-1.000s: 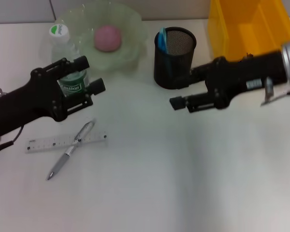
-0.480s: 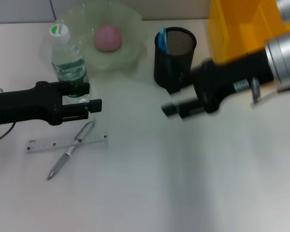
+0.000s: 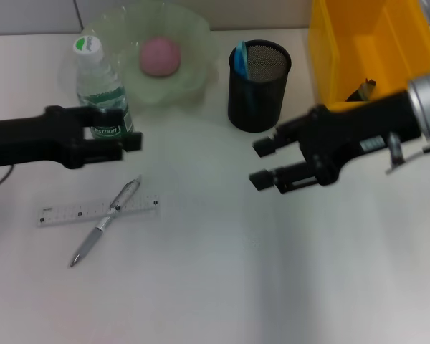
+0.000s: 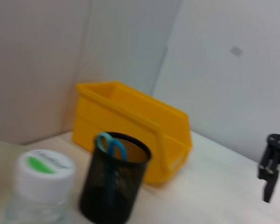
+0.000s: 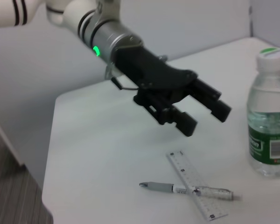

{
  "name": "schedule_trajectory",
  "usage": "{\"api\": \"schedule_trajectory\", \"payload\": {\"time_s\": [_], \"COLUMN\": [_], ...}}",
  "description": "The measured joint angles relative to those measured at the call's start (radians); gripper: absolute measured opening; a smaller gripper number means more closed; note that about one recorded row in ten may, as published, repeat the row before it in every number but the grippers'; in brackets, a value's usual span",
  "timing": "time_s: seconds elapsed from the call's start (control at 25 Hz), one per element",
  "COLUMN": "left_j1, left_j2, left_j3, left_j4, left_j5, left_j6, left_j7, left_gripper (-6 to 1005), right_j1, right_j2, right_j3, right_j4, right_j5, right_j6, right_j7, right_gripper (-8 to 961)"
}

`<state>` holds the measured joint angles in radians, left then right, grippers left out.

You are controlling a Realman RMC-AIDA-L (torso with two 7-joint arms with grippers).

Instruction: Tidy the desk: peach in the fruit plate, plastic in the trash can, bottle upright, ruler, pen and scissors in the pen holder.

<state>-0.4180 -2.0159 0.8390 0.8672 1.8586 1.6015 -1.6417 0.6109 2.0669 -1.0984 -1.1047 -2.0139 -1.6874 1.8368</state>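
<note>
The clear bottle [image 3: 99, 84] with a green label stands upright beside the green fruit plate [image 3: 193, 43], which holds the pink peach [image 3: 160, 56]. My left gripper [image 3: 131, 127] is open and empty, hovering near the bottle; the right wrist view shows this gripper [image 5: 206, 119] raised and apart from the bottle [image 5: 270, 116]. The clear ruler [image 3: 99, 210] lies flat with the silver pen [image 3: 106, 222] across it. The black mesh pen holder [image 3: 258, 86] holds blue-handled scissors [image 3: 241, 57]. My right gripper [image 3: 261, 163] is open and empty, just in front of the pen holder.
The yellow bin [image 3: 373, 43] stands at the back right, with a small dark scrap [image 3: 363, 89] inside. A wall runs behind the table's far edge. In the left wrist view the bottle cap [image 4: 44, 168], pen holder [image 4: 114, 182] and bin [image 4: 130, 126] show.
My left gripper has lowered a little; the bottle stays upright. My right gripper has swung a little and spread its fingers wider.
</note>
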Motion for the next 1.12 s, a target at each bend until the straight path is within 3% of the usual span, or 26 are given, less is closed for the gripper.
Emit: {"api": "schedule_trajectory", "payload": {"time_s": [0.04, 0.08, 0.16, 0.2, 0.24, 0.28, 0.4, 0.44, 0.48, 0.64, 0.84, 1.12], "left_j1": [0.0, 0.003, 0.028, 0.028, 0.036, 0.043, 0.062, 0.075, 0.075, 0.088, 0.089, 0.082], "left_j2": [0.0, 0.002, -0.007, -0.007, -0.01, -0.012, -0.022, -0.026, -0.026, -0.026, -0.023, -0.025], "left_j3": [0.0, -0.02, -0.111, -0.111, -0.128, -0.141, -0.173, -0.189, -0.189, -0.225, -0.272, -0.276], "left_j4": [0.0, -0.003, -0.011, -0.011, -0.011, -0.011, -0.01, -0.006, -0.006, -0.003, -0.004, -0.002], "left_j5": [0.0, 0.001, -0.004, -0.004, -0.007, -0.009, -0.009, -0.01, -0.01, -0.012, -0.012, -0.014], "left_j6": [0.0, 0.0, 0.001, 0.001, 0.004, 0.008, 0.018, 0.021, 0.021, 0.031, 0.06, 0.062], "left_j7": [0.0, 0.002, 0.011, 0.011, 0.012, 0.013, 0.014, 0.014, 0.014, 0.011, 0.014, 0.021], "left_gripper": [698, 698, 698, 698, 697, 697, 697, 696, 696, 695, 694, 694], "right_j1": [0.054, 0.054, 0.151, 0.151, 0.226, 0.226, 0.334, 0.404, 0.404, 0.534, 0.635, 0.672], "right_j2": [-0.004, -0.004, -0.007, -0.007, 0.002, 0.002, 0.009, 0.01, 0.01, 0.013, 0.021, 0.027], "right_j3": [0.0, 0.0, -0.006, -0.006, -0.019, -0.019, -0.052, -0.087, -0.087, -0.173, -0.26, -0.414], "right_j4": [-0.007, -0.007, -0.001, -0.001, 0.021, 0.021, 0.084, 0.132, 0.132, 0.233, 0.364, 0.436], "right_j5": [-0.037, -0.037, -0.111, -0.111, -0.179, -0.179, -0.252, -0.278, -0.278, -0.34, -0.348, -0.288], "right_j6": [-0.014, -0.014, -0.022, -0.022, -0.023, -0.023, -0.018, 0.001, 0.001, 0.092, 0.202, 0.384], "right_j7": [0.043, 0.043, 0.108, 0.108, 0.144, 0.144, 0.175, 0.195, 0.195, 0.245, 0.256, 0.298], "right_gripper": [603, 605, 608, 610, 611, 613, 618, 620, 621, 628, 637, 649]}}
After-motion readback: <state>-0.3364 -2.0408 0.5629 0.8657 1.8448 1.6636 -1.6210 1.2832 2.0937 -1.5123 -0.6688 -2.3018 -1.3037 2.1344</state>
